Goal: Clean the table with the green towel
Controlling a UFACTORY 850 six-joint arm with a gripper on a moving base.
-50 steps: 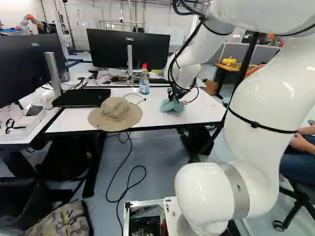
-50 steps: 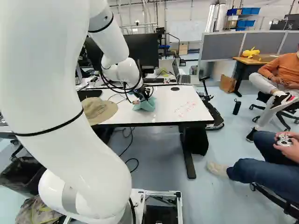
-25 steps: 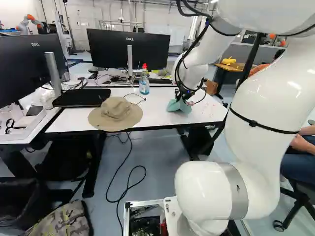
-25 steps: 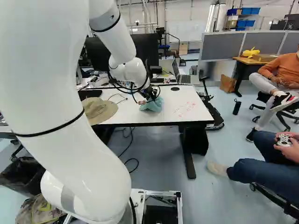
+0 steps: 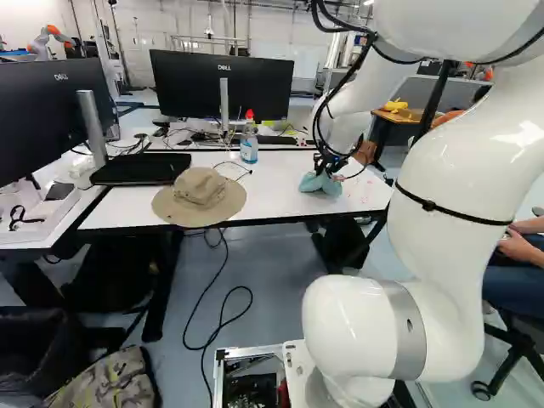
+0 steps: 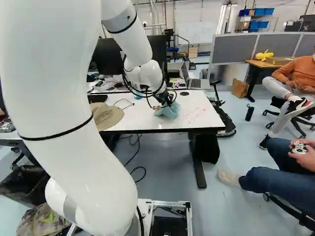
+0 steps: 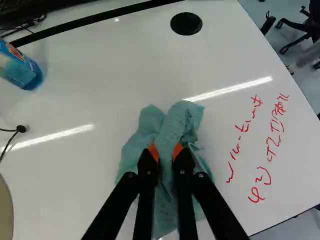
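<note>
Jaws pinch green towel (image 7: 176,120) near its middle, orange pads (image 7: 153,152) closing from both sides; we likely hold it bunched so loose folds spread below as wiping face. Towel rests on counter (image 7: 75,175), just beside red writing (image 7: 270,145), apparently lined up for wiping. Next, we judge, sweep across ink with light, even pressure; pressing hard could drag cloth from our grip. Bottle (image 7: 21,67) and hat (image 5: 201,191) sit on towel's other side, away from ink, seemingly out of our stroke.

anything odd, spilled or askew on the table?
Red handwriting on the white tabletop, beside the green towel in the gripper: odd, since it's a desk, not a whiteboard. No spill visible; blue bottle upright.
</note>
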